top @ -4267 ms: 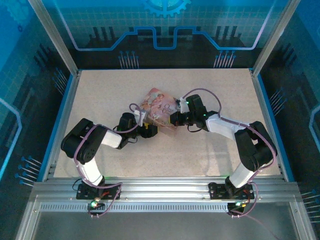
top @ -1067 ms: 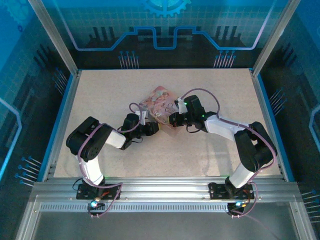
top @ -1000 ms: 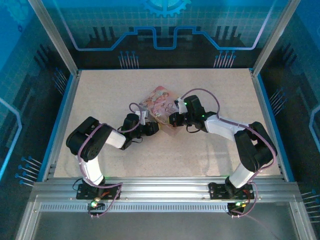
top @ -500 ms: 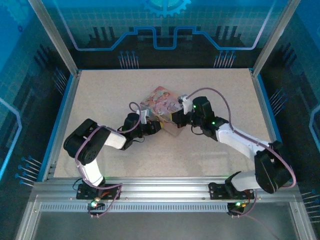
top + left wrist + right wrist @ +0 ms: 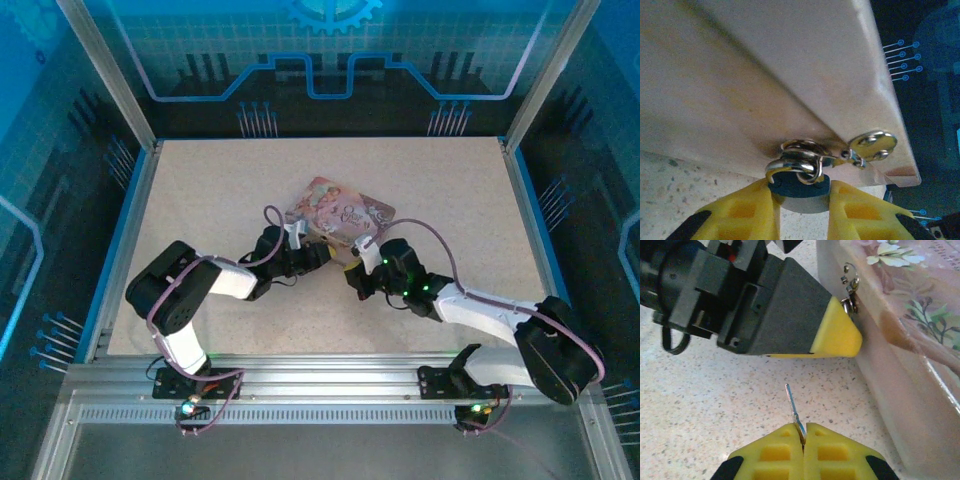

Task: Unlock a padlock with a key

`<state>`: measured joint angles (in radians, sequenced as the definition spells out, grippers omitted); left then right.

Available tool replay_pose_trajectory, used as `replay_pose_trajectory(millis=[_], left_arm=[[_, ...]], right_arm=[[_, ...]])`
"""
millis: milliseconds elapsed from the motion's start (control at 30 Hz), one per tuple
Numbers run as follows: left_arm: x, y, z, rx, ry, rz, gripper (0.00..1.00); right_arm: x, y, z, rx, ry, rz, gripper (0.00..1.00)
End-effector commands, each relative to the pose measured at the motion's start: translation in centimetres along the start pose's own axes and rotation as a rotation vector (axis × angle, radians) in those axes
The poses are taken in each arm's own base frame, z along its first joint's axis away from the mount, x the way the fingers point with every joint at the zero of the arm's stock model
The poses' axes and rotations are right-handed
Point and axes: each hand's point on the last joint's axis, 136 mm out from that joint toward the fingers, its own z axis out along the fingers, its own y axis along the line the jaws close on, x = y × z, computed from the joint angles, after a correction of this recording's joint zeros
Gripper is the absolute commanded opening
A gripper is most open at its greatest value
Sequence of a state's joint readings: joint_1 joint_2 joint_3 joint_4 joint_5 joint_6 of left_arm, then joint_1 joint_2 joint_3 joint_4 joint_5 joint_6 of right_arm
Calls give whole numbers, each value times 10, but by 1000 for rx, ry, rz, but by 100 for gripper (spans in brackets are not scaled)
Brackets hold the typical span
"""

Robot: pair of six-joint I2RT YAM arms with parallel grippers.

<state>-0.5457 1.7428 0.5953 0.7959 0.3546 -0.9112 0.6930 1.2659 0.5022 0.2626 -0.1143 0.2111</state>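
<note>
The padlock (image 5: 799, 184) is tiny, with a blue body and a silvery shackle (image 5: 792, 161) hooked through a ring on the pink tin's side. My left gripper (image 5: 800, 190) is shut on the blue body, pressed against the tin (image 5: 345, 213). A flat metal plate is riveted to the tin beside the shackle. My right gripper (image 5: 803, 428) is shut on the key (image 5: 793, 407), whose thin blade sticks up and forward. It sits on the near side of the left gripper's yellow fingertip (image 5: 837, 337), apart from it. From above, the left gripper (image 5: 322, 256) and right gripper (image 5: 352, 272) sit close together.
The pink picture-printed tin (image 5: 912, 345) lies tilted on the speckled table (image 5: 220, 190), its long side wall right beside both grippers. Metal frame rails (image 5: 320, 375) run along the near edge, with blue walls around the table.
My right arm has swung from beside the tin's right side to its near side, lower and closer to the front. The tin has turned and shifted right. The left gripper moved slightly right.
</note>
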Motion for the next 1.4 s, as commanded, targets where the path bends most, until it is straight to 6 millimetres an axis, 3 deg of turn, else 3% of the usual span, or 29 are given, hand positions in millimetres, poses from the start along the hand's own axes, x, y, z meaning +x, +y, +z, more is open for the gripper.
replay_pose_trajectory(millis=[0, 467, 867, 1367], left_arm=[[-11, -37, -2, 75, -42, 24, 20], [-5, -47, -1, 59, -82, -47, 15], [-2, -51, 1, 62, -95, -49, 14], [0, -53, 3, 65, -89, -48, 14]], right_arm=[[-7, -4, 6, 28, -63, -63, 0], [18, -22, 25, 96, -25, -30, 0], [17, -34, 25, 152, -30, 20, 0], [6, -31, 31, 122, -51, 32, 0]])
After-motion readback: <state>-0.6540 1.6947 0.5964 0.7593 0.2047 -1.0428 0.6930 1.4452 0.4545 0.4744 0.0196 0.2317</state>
